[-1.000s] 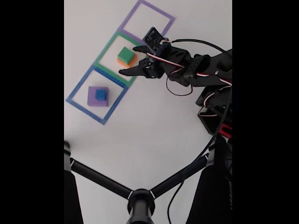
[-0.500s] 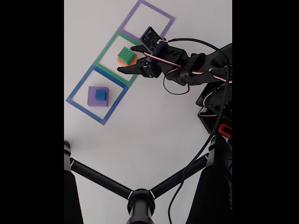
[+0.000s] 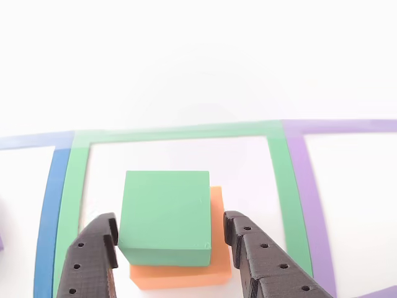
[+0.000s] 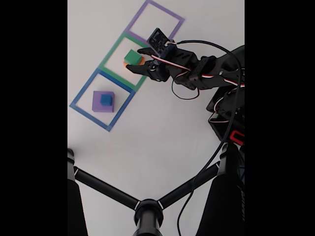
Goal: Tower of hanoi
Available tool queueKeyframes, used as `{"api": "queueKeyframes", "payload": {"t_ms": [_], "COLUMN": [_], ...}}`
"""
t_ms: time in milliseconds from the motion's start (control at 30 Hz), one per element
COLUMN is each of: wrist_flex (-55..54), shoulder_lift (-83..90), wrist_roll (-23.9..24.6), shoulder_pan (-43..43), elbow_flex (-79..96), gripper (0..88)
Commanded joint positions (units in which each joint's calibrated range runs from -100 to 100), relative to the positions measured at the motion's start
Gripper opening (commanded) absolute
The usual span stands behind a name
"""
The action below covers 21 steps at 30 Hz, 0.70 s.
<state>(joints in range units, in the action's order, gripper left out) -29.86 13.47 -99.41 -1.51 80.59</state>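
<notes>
The green block [image 3: 166, 214] sits on the orange block [image 3: 186, 276] inside the green square outline [image 3: 280, 186]. My gripper [image 3: 170, 220] is open, one black finger [image 3: 93, 257] to the left of the green block and the other to its right, close to its sides. In the fixed view the gripper [image 4: 137, 59] straddles the green block [image 4: 131, 56], with a sliver of the orange block [image 4: 141, 62] showing. The blue cube [image 4: 106, 99] rests on the purple slab [image 4: 100, 105] inside the blue outline [image 4: 78, 98].
A purple square outline [image 4: 172, 15] lies beyond the green one with nothing in it. The arm's base and cables [image 4: 226, 108] occupy the right side. A black stand with splayed legs [image 4: 147, 209] crosses the bottom of the fixed view.
The gripper has barely moved, but its fingers have closed partway toward the green block. No block has moved.
</notes>
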Motion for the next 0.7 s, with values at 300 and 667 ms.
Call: {"api": "queueKeyframes", "payload": {"t_ms": [300, 667], "wrist_flex": [-1.4, 10.3], "shoulder_lift": [-0.3, 9.3], "wrist_roll": [-0.6, -0.6], "shoulder_pan": [1.1, 1.9], "elbow_flex": [-2.6, -5.9], "gripper": [9.1, 9.3]}}
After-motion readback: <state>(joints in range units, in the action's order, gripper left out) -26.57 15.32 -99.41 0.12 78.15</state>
